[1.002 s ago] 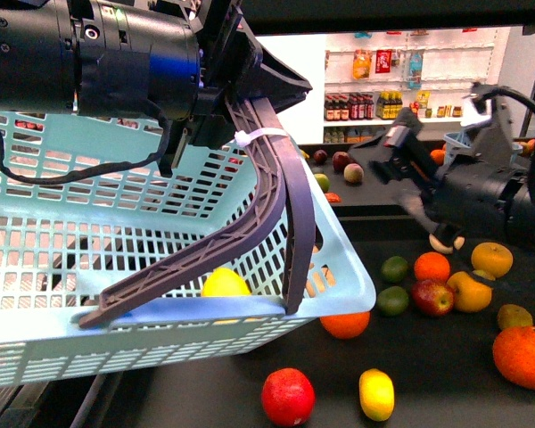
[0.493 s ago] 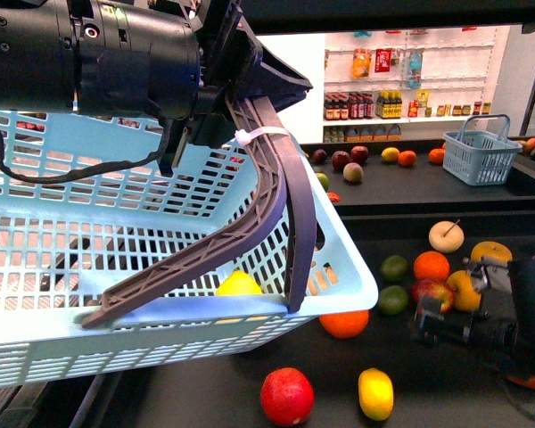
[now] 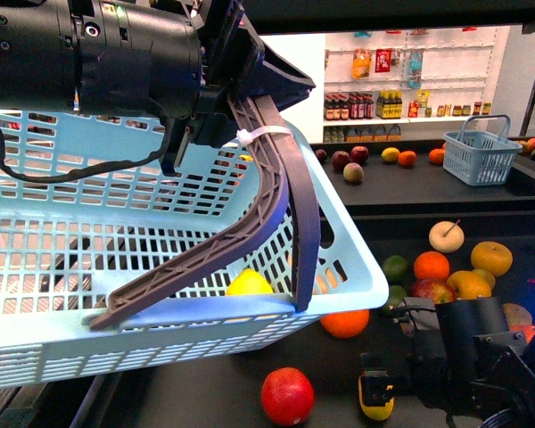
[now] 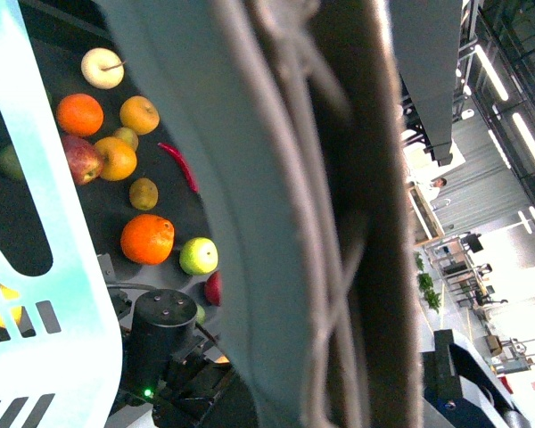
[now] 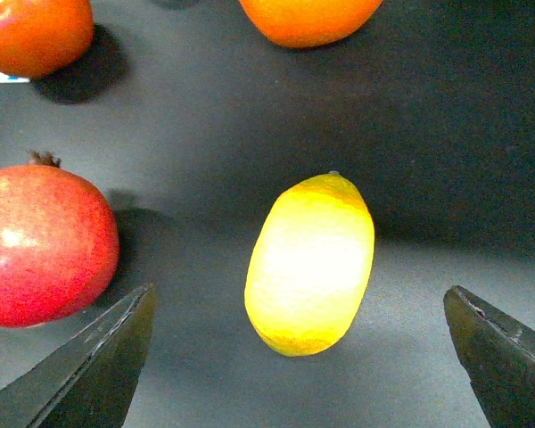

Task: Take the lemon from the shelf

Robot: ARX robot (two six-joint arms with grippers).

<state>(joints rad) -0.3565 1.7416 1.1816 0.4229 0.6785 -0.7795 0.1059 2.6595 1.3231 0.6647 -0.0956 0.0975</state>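
Although the lemon (image 5: 310, 264) lies untouched on the dark tray of the shelf (image 5: 187, 116), near a pomegranate (image 5: 40, 245), the approach looks finished; closing on it and lifting it remain. The right gripper (image 5: 299, 303) hangs low over the fruit, pointing down, its fingers spread wide to either side and holding nothing. The left gripper (image 3: 250, 111) carries a tilted blue basket (image 3: 160, 339) by the handle; whether its fingers clamp it I cannot tell

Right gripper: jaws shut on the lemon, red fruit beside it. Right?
No. The right gripper has its jaws open, one each side of the lemon, clear of it, as the right wrist view shows. The red fruit is beside it.
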